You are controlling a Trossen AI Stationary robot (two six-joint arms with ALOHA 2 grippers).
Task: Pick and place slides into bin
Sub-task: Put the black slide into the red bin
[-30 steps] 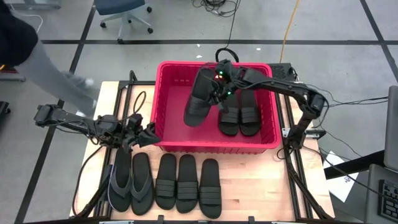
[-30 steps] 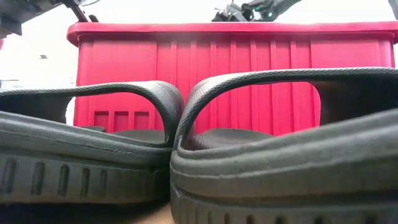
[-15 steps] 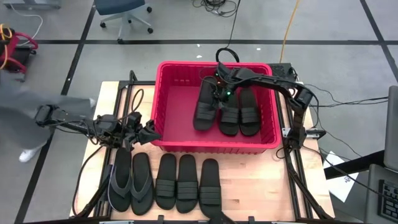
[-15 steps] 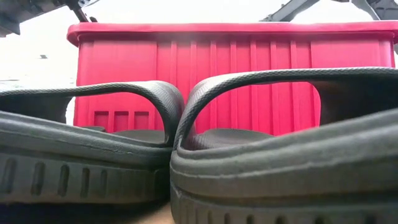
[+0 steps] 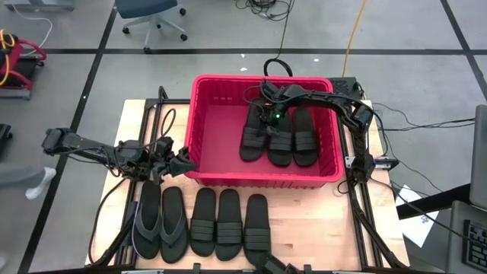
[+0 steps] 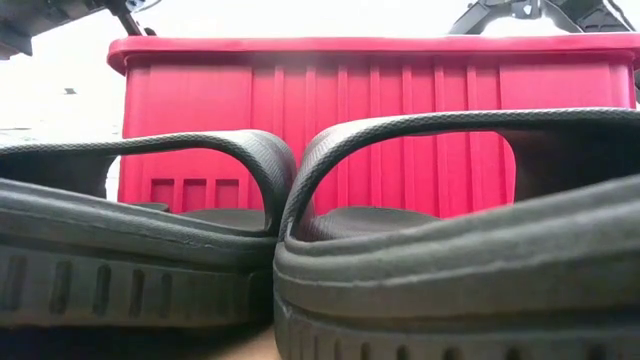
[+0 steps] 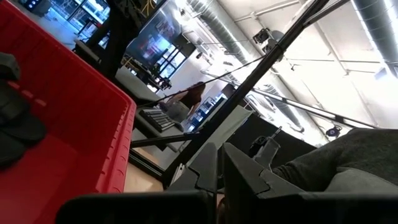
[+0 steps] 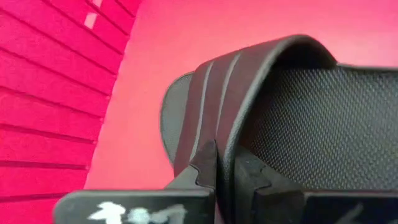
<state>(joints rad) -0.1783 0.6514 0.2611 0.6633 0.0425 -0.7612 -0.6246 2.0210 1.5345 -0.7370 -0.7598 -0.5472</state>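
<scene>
— Jaws first: how do they stand?

— Right gripper [image 8: 217, 163] is pinched tight on the ribbed strap of a slide [image 5: 253, 129], down inside the bin [image 5: 207, 164]. Left gripper [image 5: 183, 161] sits at the bin's near left corner, fingers pressed together with nothing between them (the left wrist view shows them meeting).

— And the slides, starting from the near edge?

— Five lie in a row on the table [image 5: 304, 228] in front of the bin. On the left, a thong-strap pair [image 5: 160, 221]; beside them, three band slides [image 5: 228, 223] side by side, matte black with wide ribbed straps. From table height the two nearest straps arch up against the red wall.

— Inside the bin?

— Three lie there. The held one sits leftmost of the group, tilted slightly, touching two more [image 5: 293, 137] lying flat and parallel toward the right wall. Its footbed has a fine woven-looking texture (clear in the right wrist view).

— The bin itself?

— Red plastic, ribbed walls, small slots low on the wall.
</scene>
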